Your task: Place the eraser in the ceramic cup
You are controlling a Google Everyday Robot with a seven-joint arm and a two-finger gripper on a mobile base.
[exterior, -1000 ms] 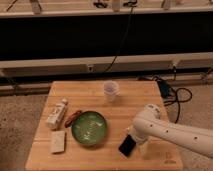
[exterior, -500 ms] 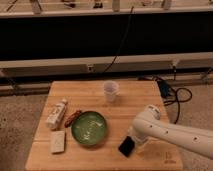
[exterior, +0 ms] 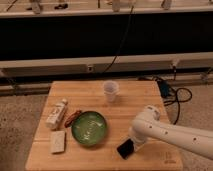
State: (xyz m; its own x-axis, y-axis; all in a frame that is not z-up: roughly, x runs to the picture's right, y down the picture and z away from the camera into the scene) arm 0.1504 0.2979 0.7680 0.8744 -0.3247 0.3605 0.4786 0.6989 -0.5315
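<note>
The eraser (exterior: pixel 125 148) is a flat black block lying near the front edge of the wooden table (exterior: pixel 135 97), to the right of the green bowl. The ceramic cup (exterior: pixel 111 91) is small and whitish and stands upright at the back middle of the table. My gripper (exterior: pixel 133 144) is at the end of the white arm (exterior: pixel 170 132), which reaches in from the right. It is down at the eraser's right edge, and the arm hides the fingers.
A wide green bowl (exterior: pixel 89 128) sits front centre-left. A pale beige block (exterior: pixel 58 141) lies front left, a white bottle (exterior: pixel 57 113) lies behind it, and a small reddish item (exterior: pixel 73 117) is beside the bowl. Cables (exterior: pixel 172 95) lie on the floor at the right.
The arm has shifted slightly to the left and down toward the eraser. The eraser has turned and shifted slightly; the cup and bowl have stayed in place.
</note>
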